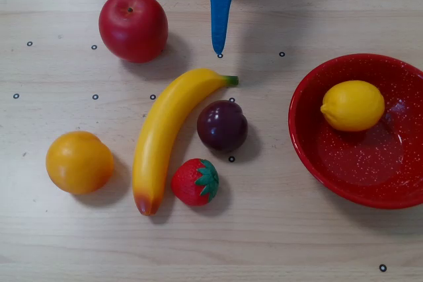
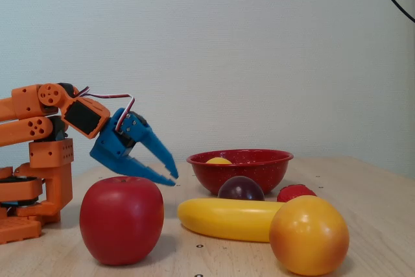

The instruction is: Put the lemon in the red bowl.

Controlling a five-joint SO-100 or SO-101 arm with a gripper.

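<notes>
The bright-yellow lemon (image 1: 353, 105) lies inside the red speckled bowl (image 1: 310, 156) at the right of the overhead view. In the fixed view only its top (image 2: 218, 160) shows over the bowl's rim (image 2: 240, 158). My blue gripper (image 1: 219, 47) points down from the top edge, well left of the bowl and apart from it. In the fixed view the gripper (image 2: 172, 177) hangs above the table behind the apple, jaws a little apart and empty.
A red apple (image 1: 133, 26), a banana (image 1: 166, 134), a dark plum (image 1: 222, 125), a strawberry (image 1: 196, 181) and a round orange fruit (image 1: 79, 162) lie left of the bowl on the wooden table (image 1: 277, 242). The orange arm base (image 2: 32, 180) stands at the fixed view's left.
</notes>
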